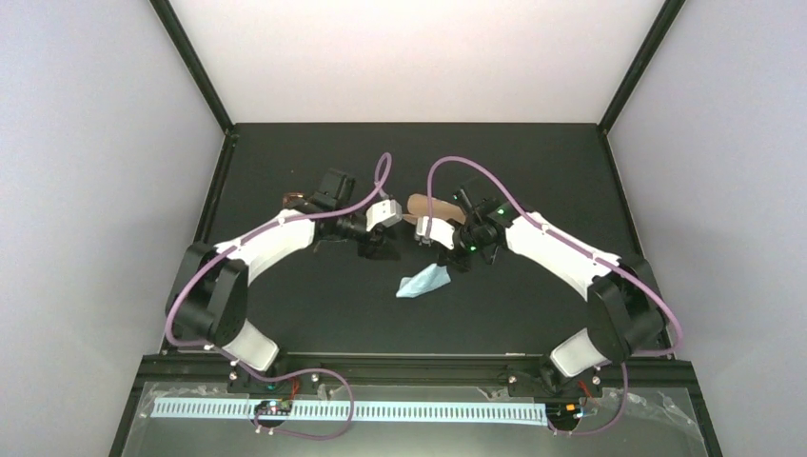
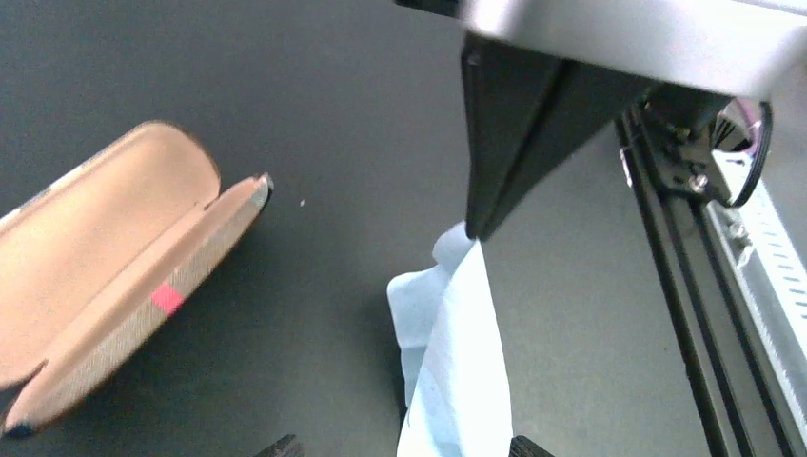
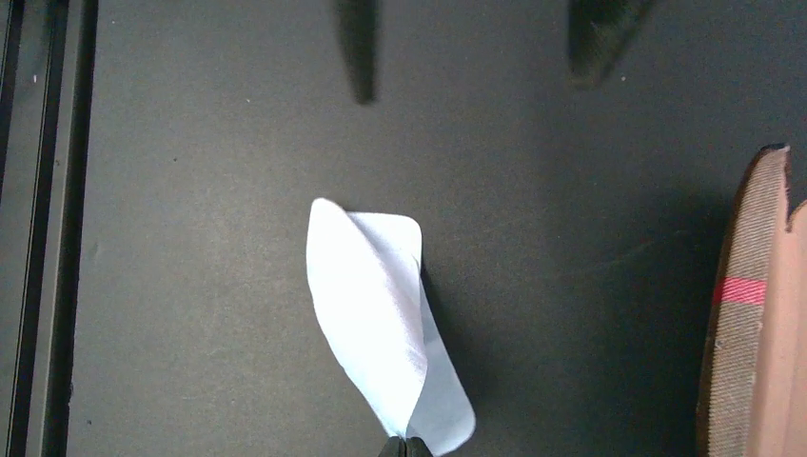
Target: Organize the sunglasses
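Right gripper is pinching 1 end of the light-blue cloth, its fingers pressed together. Left gripper is standing spread, its 2 fingertips flanking the cloth; contact unclear. Striped case is lying open nearby. Sunglasses are showing only as a reddish-brown sliver behind the left arm.

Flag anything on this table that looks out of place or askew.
The light-blue cloth is curled over on itself, pinched at one corner by the right end effector rather than lying flat. The striped case lies open beside it, and the part of its interior that shows is empty.
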Robot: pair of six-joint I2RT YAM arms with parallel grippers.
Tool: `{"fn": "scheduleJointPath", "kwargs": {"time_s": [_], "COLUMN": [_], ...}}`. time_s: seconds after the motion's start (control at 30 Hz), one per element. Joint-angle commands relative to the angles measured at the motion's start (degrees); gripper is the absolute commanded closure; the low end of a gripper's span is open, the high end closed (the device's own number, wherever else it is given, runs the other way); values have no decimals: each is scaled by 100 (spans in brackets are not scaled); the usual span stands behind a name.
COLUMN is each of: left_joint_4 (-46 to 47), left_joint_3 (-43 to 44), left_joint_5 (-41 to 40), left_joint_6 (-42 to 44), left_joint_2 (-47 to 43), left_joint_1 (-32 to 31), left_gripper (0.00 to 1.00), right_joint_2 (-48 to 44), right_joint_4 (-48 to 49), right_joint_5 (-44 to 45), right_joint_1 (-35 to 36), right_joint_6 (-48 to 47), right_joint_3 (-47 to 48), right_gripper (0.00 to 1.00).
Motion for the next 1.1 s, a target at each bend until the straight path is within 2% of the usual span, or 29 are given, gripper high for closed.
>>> {"fn": "scheduleJointPath", "kwargs": {"time_s": [0.0, 0.3, 0.6, 1.07], "left_joint_4": [315, 453, 45, -120], "left_joint_3": [541, 986, 1384, 1632], "left_joint_5": [909, 1019, 966, 149], "left_joint_6": [-566, -1228, -1059, -1440], "left_joint_2": [560, 1414, 2005, 2502], "left_joint_1": [-103, -518, -955, -1263], "left_gripper": [45, 51, 52, 52], "right_joint_2": [-380, -906, -1425, -1251], "right_joint_4": [349, 236, 140, 164], "right_joint_5": [-92, 185, 618, 845], "right_joint_1": [4, 13, 68, 382], "right_joint_6": [-179, -455, -483, -339], "right_joint_3": [-245, -821, -1520, -2077], "right_gripper": [99, 99, 99, 99]}}
